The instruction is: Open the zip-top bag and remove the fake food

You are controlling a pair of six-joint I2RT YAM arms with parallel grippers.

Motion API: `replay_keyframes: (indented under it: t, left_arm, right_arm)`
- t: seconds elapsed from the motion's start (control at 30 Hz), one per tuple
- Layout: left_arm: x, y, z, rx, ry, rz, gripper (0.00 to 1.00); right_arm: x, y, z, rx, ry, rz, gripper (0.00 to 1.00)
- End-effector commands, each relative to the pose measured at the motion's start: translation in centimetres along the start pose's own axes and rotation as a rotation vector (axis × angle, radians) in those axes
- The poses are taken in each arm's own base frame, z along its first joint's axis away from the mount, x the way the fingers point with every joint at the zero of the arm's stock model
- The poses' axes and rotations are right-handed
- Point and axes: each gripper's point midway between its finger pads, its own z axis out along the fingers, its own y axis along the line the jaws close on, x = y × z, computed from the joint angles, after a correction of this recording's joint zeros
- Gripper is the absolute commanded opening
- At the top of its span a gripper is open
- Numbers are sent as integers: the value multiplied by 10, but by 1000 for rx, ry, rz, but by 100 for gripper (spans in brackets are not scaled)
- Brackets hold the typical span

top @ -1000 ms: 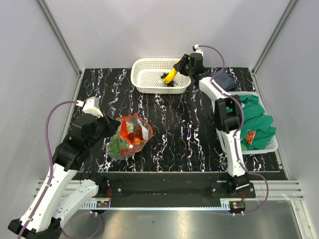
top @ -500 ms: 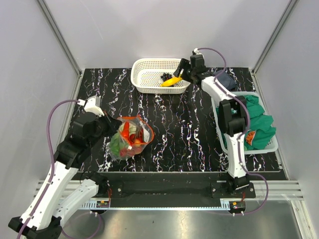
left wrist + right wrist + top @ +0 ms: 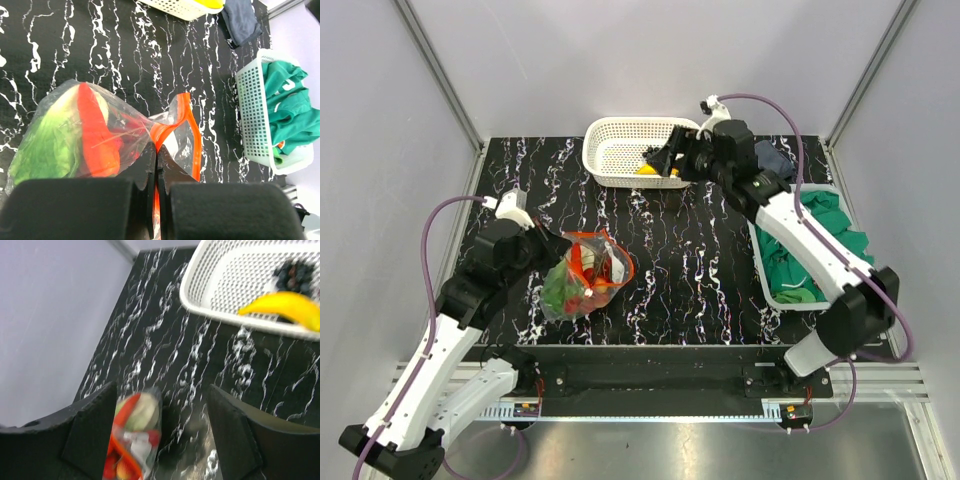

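The bag [image 3: 588,275] lies on the table [image 3: 700,260] in front of the left arm. Its mouth is open, with lettuce [image 3: 42,145] and a red pepper [image 3: 95,132] showing inside (other red bits are too blurred to name). The left jaws are pinched tight on the bag's orange-edged lip. The right jaws stand wide apart and empty near the right end of the white basket [image 3: 620,181], where the banana [image 3: 282,307] and grapes [image 3: 295,274] lie. The step in hand looks like fetching the next piece. To do it well, the right jaws should enter through the open mouth and grip one firm item. Meanwhile the left jaws should hold the lip taut so the bag doesn't drag along.
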Motion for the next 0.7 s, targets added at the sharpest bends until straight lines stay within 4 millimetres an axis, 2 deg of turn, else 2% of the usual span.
replay_keyframes:
  t: [0.0, 0.03, 0.1, 0.13, 0.27, 0.37, 0.47, 0.67]
  left_arm:
    - [-25, -31, -13, 129, -86, -26, 0]
    - [-25, -32, -14, 132, -87, -28, 0]
    - [-22, -32, -13, 135, -78, -33, 0]
    - [-23, -33, -14, 141, -81, -35, 0]
    - [-19, -34, -12, 154, -71, -43, 0]
    - [-13, -33, -7, 164, -54, -63, 0]
    - [-10, -34, -4, 177, -49, -77, 0]
    - [-7, -43, 0, 221, -29, -112, 0]
  right_arm:
    - [57, 23, -22, -60, 130, 10, 77]
    - [70, 47, -31, -113, 152, -3, 76]
    - [95, 62, -37, -146, 205, -3, 70]
    - [110, 79, -42, -180, 232, -17, 68]
    - [151, 105, -41, -226, 304, -29, 61]
    - [178, 110, -29, -219, 350, -32, 54]
    - [200, 101, -17, -178, 389, -13, 43]
    - [224, 83, -1, -122, 423, -12, 39]
